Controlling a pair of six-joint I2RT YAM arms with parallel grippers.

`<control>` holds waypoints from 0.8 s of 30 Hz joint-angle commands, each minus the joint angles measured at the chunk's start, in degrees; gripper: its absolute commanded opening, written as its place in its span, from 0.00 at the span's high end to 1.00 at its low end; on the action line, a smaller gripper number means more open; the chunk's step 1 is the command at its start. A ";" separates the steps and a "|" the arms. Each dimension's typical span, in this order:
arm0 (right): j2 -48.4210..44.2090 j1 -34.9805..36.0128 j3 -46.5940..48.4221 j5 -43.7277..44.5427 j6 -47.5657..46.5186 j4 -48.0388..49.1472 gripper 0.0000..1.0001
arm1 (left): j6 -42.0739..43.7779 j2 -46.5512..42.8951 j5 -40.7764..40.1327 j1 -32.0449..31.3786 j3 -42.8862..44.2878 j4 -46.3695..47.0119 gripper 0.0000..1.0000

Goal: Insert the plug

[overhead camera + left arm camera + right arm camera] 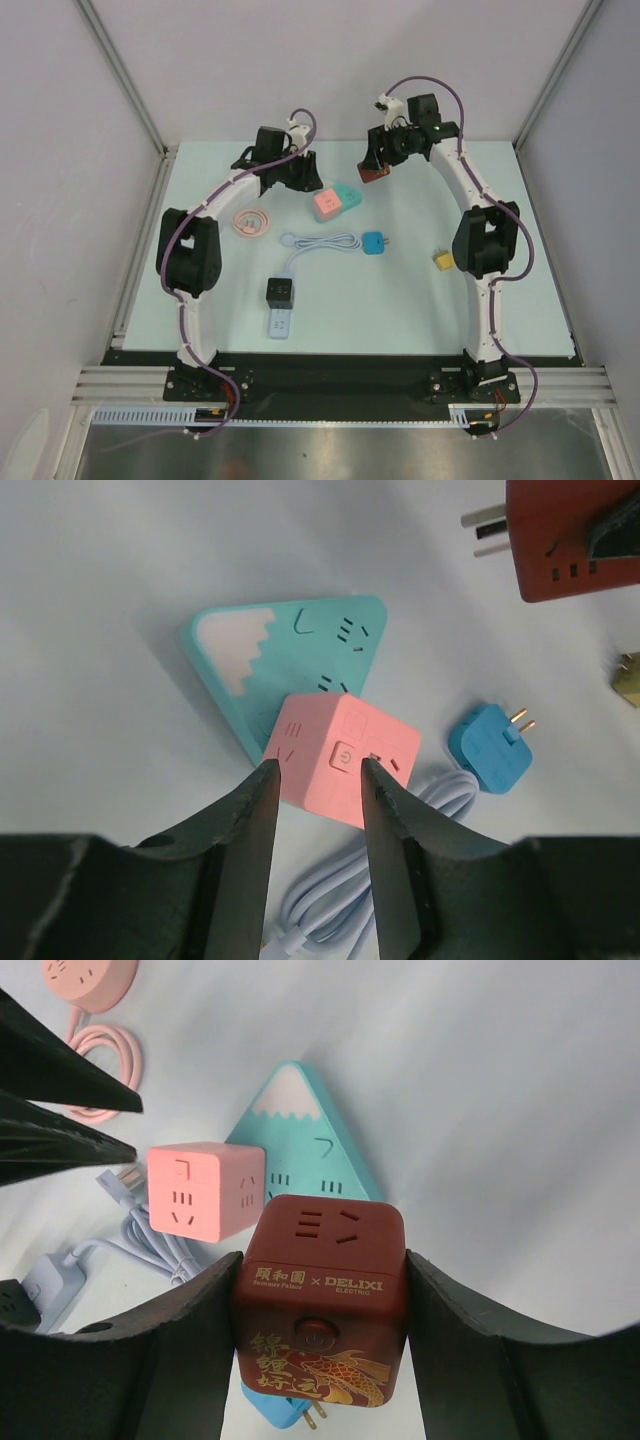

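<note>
The red cube [320,1350], a rigid plastic adapter with bare prongs [485,535] on one face, hangs above the table [480,300] toward its far side. The right gripper [322,1260] clamps it across two flat sides. It looks light, stiff and somewhat slick, so a square hold on the flat faces, clear of the prongs, suits it. Nearby the pink cube [340,755] sits on the teal block [300,640]. The left gripper [315,770] hovers near the pink cube, but its fingers do not touch it.
</note>
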 commanded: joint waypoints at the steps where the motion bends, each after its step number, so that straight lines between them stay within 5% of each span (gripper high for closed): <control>1: 2.48 3.04 6.62 1.06 -5.83 -3.47 1.00 | 2.45 -0.76 3.95 0.04 3.80 0.85 0.57; 24: 10.14 6.12 9.61 4.93 -11.11 -4.88 1.00 | 3.77 3.55 4.04 -1.19 0.28 0.40 0.66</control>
